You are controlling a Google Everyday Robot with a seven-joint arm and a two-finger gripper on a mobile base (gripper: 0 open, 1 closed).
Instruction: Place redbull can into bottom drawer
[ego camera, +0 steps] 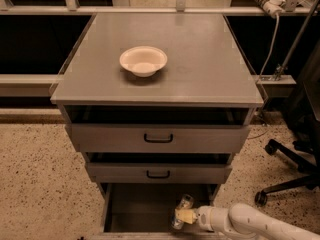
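Redbull can [185, 202] hangs tilted inside the open bottom drawer [140, 209], clasped by the gripper [183, 217] near the drawer's right wall, so the placing step likely needs only lowering and release.

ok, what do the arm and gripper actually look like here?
The arm is smooth white, built from thick rounded tube-like segments with a bulbous wrist joint. The gripper, in the open bottom drawer at the lower edge of the view, is pale yellow and blocky. No cables, markings or labels show on either.
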